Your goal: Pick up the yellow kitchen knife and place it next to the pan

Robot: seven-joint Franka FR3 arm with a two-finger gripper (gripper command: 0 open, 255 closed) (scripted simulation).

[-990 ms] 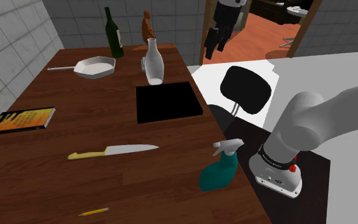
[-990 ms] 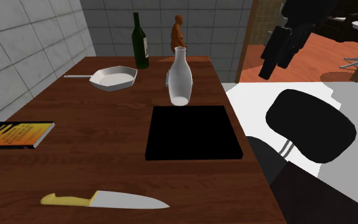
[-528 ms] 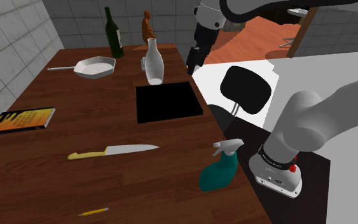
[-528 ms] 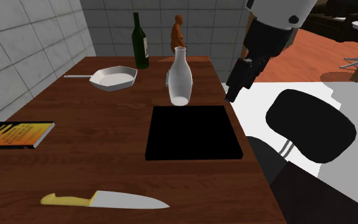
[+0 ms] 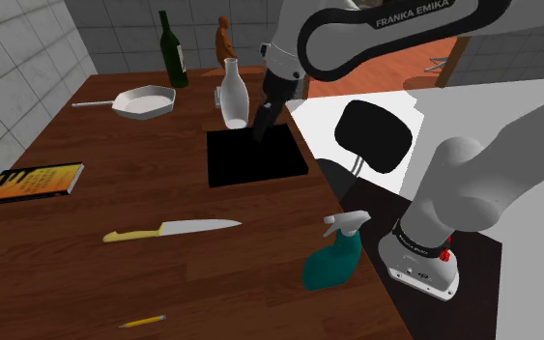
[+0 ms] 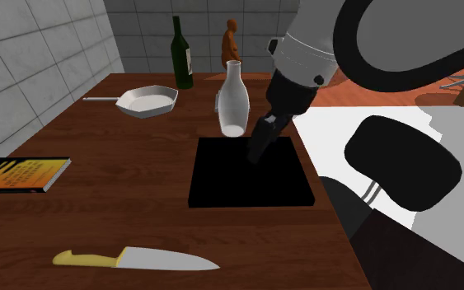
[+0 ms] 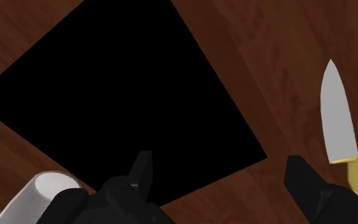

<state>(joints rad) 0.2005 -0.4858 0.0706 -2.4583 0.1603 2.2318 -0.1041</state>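
The knife (image 5: 171, 231) with a yellow handle and pale blade lies flat on the brown table, near the front in the shoulder view, and appears as the knife (image 6: 135, 260) in the second exterior view. The grey pan (image 5: 144, 100) sits far back, pan (image 6: 147, 100), beside a dark bottle. My gripper (image 5: 259, 127) hangs above the black square mat (image 5: 255, 155), well away from the knife. In the wrist view the gripper (image 7: 225, 181) is open, its fingers apart with nothing between them, and the knife (image 7: 337, 130) lies off beyond one finger.
A white vase (image 5: 233, 95), a dark green bottle (image 5: 173, 50) and a brown figurine (image 5: 223, 41) stand at the back. A book (image 5: 30, 182) lies by the tiled wall, a teal spray bottle (image 5: 334, 254) and a pencil (image 5: 142, 321) near the front. A black chair (image 5: 374, 135) stands off the table's side.
The arm has swung down and toward the shoulder view's left, from over the doorway to above the black mat. The fingers stay apart. Nothing on the table has moved.
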